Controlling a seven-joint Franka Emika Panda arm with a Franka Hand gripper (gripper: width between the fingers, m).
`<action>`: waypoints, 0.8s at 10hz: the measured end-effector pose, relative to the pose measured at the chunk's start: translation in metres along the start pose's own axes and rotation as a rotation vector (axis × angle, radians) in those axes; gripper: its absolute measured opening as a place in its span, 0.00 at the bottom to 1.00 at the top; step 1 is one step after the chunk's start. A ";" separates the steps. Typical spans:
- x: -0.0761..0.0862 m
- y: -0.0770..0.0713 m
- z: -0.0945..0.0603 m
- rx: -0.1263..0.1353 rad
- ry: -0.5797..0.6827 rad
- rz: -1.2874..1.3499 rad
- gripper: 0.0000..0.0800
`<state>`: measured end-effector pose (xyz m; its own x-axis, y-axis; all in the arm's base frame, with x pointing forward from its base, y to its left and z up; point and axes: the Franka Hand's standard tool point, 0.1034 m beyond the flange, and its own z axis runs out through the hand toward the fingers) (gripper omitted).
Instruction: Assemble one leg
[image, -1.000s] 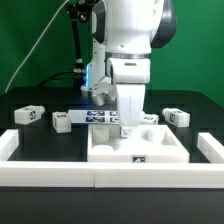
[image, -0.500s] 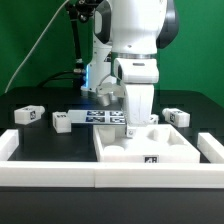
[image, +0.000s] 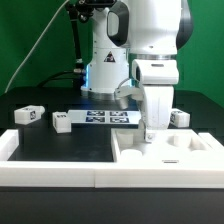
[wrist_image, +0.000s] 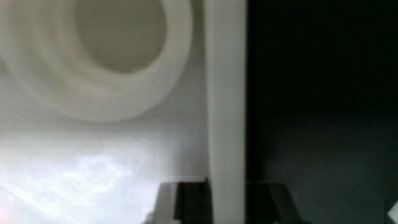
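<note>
The exterior view sits low, almost level with the black surface (image: 60, 145), and looks across it at the arm (image: 150, 40) from some way off, with a green wall (image: 30, 50) behind. The wrist view looks down past the pincer (wrist_image: 226, 197) from very close and is blurred, so the white panel (wrist_image: 89, 150), its raised rim (wrist_image: 224, 90) and a dark strip of surface fill it. Both views share that stretch of rim at the pincer.
</note>
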<state>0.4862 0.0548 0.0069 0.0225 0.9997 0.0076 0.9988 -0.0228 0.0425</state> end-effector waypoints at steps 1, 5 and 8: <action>-0.001 0.000 0.000 0.000 0.000 0.001 0.07; -0.001 0.000 0.000 0.001 0.000 0.002 0.44; -0.001 0.000 0.000 0.001 0.000 0.002 0.77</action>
<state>0.4860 0.0537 0.0066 0.0247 0.9997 0.0073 0.9988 -0.0249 0.0417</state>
